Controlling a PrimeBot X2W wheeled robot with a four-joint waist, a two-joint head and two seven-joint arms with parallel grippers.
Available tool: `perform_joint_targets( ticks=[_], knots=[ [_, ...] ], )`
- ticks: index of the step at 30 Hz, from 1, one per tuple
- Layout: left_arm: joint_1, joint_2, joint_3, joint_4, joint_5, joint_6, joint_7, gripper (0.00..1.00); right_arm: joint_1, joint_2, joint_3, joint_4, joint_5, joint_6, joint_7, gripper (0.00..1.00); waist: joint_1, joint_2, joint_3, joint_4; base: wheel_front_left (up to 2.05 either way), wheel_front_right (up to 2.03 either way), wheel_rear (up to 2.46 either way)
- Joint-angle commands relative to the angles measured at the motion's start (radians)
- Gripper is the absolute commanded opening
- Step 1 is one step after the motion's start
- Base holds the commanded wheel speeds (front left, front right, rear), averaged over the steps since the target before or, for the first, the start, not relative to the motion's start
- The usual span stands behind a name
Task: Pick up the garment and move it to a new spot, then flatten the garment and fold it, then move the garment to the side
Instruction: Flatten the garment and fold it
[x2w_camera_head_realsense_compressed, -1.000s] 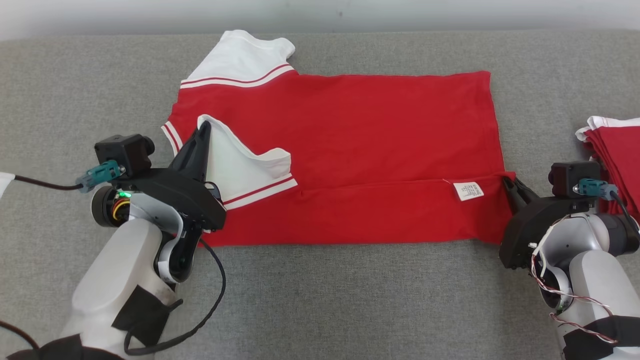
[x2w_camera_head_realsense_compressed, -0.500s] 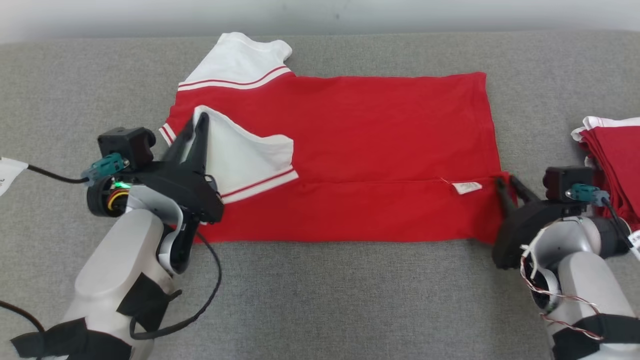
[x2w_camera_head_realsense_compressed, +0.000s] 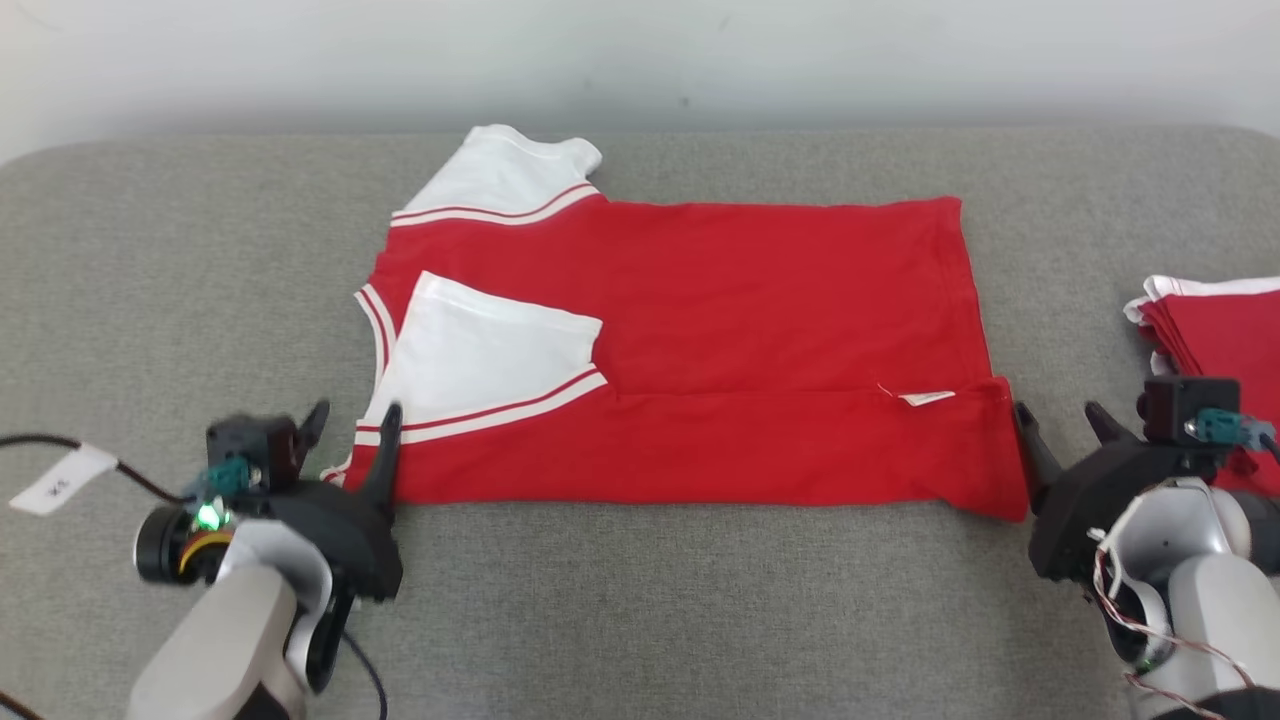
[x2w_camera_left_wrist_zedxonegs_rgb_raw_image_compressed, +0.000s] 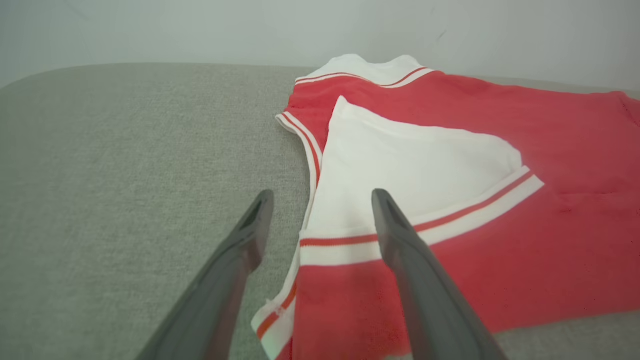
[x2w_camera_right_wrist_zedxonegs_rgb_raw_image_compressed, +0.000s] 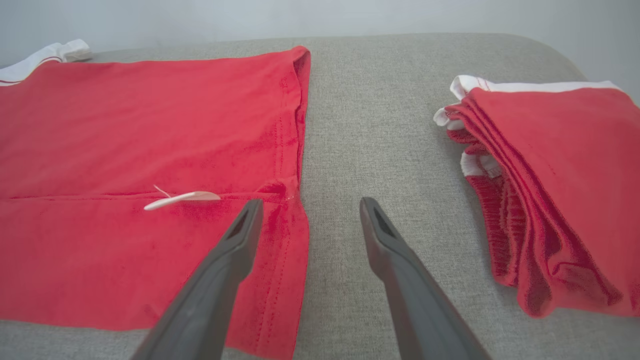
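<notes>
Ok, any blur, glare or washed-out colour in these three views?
Head view: evenly lit, no glare on the shirt. Left wrist view: hazy, red washed to pink, left end effector soft. Right wrist view: truer red, pile sharp.

The garment (x2w_camera_head_realsense_compressed: 720, 300) is a red shirt with white sleeves trimmed in red and white stripes. It lies spread flat on the grey pad (x2w_camera_head_realsense_compressed: 180, 280), neck end to the left and hem to the right. Its near long edge appears folded over onto the body, laying one sleeve (x2w_camera_head_realsense_compressed: 490, 355) on the red cloth. The other sleeve (x2w_camera_head_realsense_compressed: 500, 180) juts out at the far left corner. A small white tag (x2w_camera_head_realsense_compressed: 925, 398) sits on the fold line near the hem.
</notes>
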Motion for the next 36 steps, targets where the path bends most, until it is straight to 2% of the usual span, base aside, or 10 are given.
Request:
perform_joint_targets(
  ticks=[1,11,20,21,22,23,29,36],
  knots=[
    [0.030,0.011,-0.006,-0.008,-0.004,0.009,0.012,1.00,0.026,0.006,-0.016,-0.032,-0.009,-0.002,0.026,1.00,0.0001,0.0000,-0.021,0.015,0.00,0.00,0.00],
    [0.121,0.022,0.008,-0.057,-0.034,0.080,0.067,1.00,0.145,0.074,-0.067,-0.221,-0.048,-0.002,0.170,1.00,0.0001,0.0000,-0.014,0.004,0.00,0.00,0.00],
    [0.112,0.015,0.016,-0.046,-0.056,0.135,0.128,1.00,0.142,0.109,-0.086,-0.260,-0.091,-0.002,0.221,1.00,0.0001,0.0000,0.025,-0.015,0.00,0.00,0.00],
    [0.115,0.013,0.020,-0.042,-0.061,0.144,0.133,0.65,0.140,0.111,-0.095,-0.261,-0.102,-0.002,0.222,1.00,0.0001,0.0000,0.027,-0.015,0.00,0.00,0.00],
    [0.116,0.014,0.021,-0.041,-0.064,0.148,0.134,0.12,0.140,0.114,-0.099,-0.263,-0.111,-0.002,0.224,1.00,0.0001,0.0000,0.029,-0.016,0.00,0.00,0.00],
    [0.121,0.013,0.020,-0.039,-0.066,0.150,0.136,0.00,0.139,0.117,-0.103,-0.263,-0.116,-0.002,0.223,1.00,0.0001,0.0000,0.032,-0.017,0.00,0.00,0.00],
    [0.174,-0.002,0.023,-0.061,-0.085,0.157,0.124,0.00,0.139,0.121,-0.115,-0.226,-0.127,-0.002,0.201,1.00,0.0001,0.0000,0.042,-0.014,0.00,0.00,0.00],
    [0.183,-0.016,0.013,-0.079,-0.085,0.150,0.107,0.00,0.112,0.121,-0.084,-0.152,-0.077,-0.002,0.164,1.00,0.0001,0.0000,0.059,-0.002,0.00,0.00,0.00]
  ],
)
